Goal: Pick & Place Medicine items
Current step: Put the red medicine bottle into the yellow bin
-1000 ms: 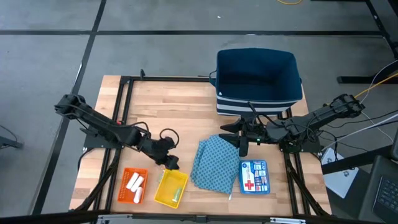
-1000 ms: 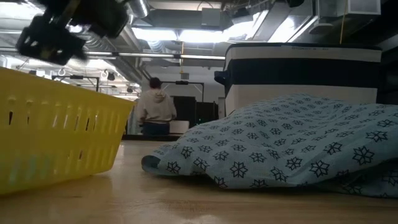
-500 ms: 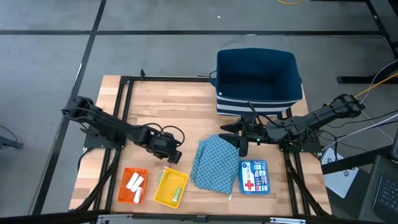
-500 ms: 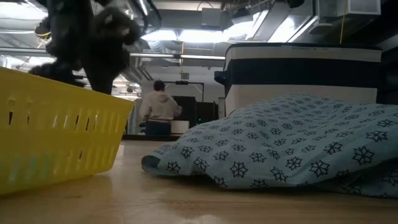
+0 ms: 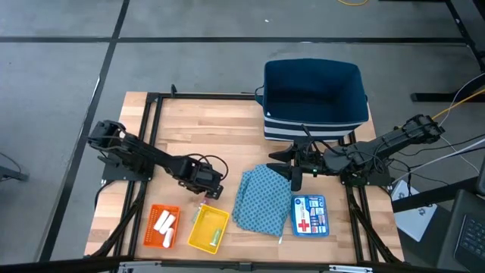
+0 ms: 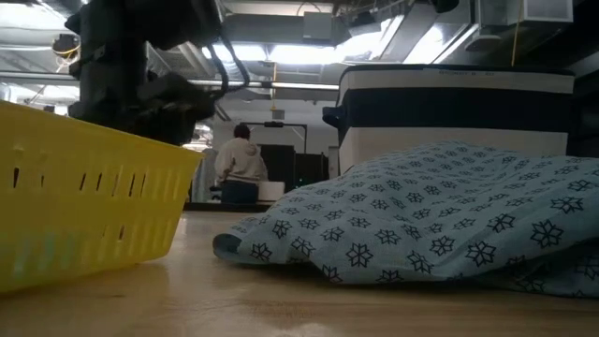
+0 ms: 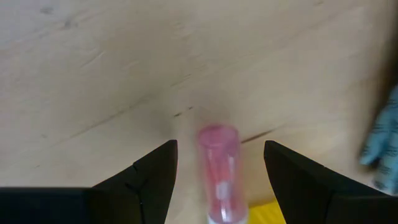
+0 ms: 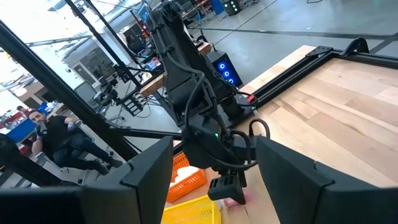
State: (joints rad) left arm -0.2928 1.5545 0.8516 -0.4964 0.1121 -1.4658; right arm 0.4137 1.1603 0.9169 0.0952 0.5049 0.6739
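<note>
My left gripper (image 5: 209,187) (image 7: 217,186) hangs open just past the far rim of the yellow basket (image 5: 208,228), pointing down at the table. A thin pink stick (image 7: 218,167) lies on the wood between its two fingers (image 7: 155,177), with a gap on each side; the right wrist view shows the pink stick (image 8: 234,198) under that gripper. White pieces (image 5: 164,224) lie in the orange tray (image 5: 152,236). A light-green piece (image 5: 215,237) lies in the yellow basket. My right gripper (image 5: 294,171) waits open at the blue patterned cloth's (image 5: 261,199) far right corner.
A navy bin (image 5: 314,97) stands at the table's far right. A blue first-aid box (image 5: 309,214) lies right of the cloth. Bare wood (image 5: 204,129) stretches over the far left half. People (image 6: 241,165) (image 8: 53,134) are in the room beyond the table.
My left gripper has come down toward the table behind the yellow basket's far rim and shifted a little toward the table's far side. The right arm and the other things have kept still.
</note>
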